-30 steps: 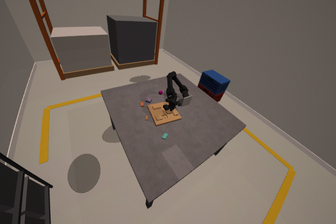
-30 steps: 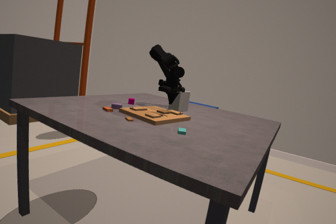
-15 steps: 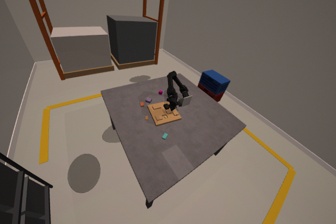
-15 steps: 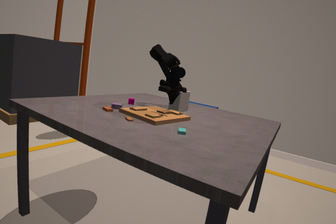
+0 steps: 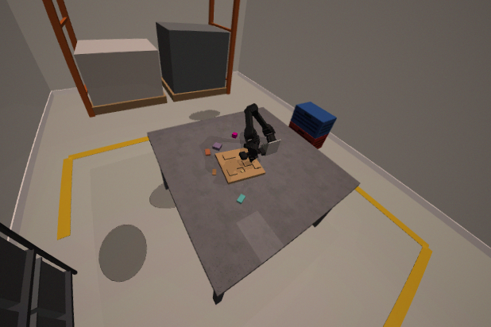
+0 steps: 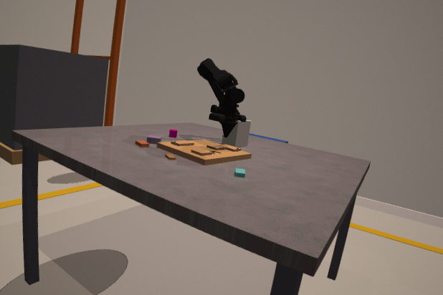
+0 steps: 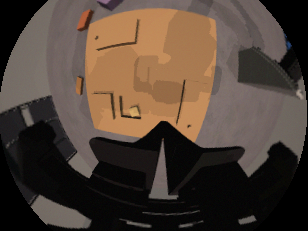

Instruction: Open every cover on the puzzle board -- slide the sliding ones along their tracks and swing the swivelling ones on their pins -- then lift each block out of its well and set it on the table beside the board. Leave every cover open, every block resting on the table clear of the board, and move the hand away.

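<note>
My gripper (image 5: 253,160) (image 6: 225,136) (image 7: 163,124) is shut and empty, above the board's edge on the arm's side. The wooden board (image 5: 246,177) (image 6: 229,158) (image 7: 115,74) has raised covers, among them one cover (image 6: 183,143) at the far left and another cover (image 6: 201,151) in front. A small pale yellow piece (image 7: 134,111) shows beside an angled line; whether the wells are open is unclear. Off the board lie a magenta block (image 5: 234,135) (image 6: 173,133), a purple block (image 5: 217,146) (image 6: 154,139), an orange block (image 5: 207,151) (image 6: 142,143), a brown block (image 5: 214,172) (image 6: 170,156) and a teal block (image 5: 241,198) (image 6: 240,172).
A pale upright box (image 5: 272,147) (image 6: 243,134) stands on the table right beside the arm and the board. Blue crates (image 5: 315,117) stand on the floor beyond the table. A lighter rectangular patch (image 5: 260,232) shows on the table's near part.
</note>
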`<act>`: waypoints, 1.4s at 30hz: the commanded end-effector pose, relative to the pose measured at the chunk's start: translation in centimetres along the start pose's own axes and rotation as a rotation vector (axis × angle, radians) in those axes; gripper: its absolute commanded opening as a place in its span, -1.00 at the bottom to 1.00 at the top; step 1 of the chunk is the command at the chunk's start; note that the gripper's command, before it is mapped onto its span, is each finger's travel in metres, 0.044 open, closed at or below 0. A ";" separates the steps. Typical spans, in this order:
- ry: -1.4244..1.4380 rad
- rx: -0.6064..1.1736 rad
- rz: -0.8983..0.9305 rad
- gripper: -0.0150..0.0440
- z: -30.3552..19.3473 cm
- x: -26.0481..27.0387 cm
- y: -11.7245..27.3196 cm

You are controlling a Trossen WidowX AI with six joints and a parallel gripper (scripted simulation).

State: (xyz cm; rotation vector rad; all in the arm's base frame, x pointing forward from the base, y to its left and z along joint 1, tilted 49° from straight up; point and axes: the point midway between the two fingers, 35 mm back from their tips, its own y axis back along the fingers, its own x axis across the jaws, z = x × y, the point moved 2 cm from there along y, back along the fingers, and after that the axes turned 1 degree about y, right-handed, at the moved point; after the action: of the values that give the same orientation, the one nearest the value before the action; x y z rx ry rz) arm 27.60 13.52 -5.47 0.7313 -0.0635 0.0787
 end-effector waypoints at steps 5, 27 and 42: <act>-0.006 0.003 -0.001 -0.49 -0.1 0.0 -0.4; -0.006 0.003 -0.001 -0.49 -0.1 0.1 -2.7; -0.006 0.002 -0.001 -0.49 -0.1 0.1 -4.2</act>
State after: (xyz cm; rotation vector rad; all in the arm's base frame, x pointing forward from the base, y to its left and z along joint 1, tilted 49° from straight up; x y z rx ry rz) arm 28.14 11.05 -8.03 0.7396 -0.0759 0.0771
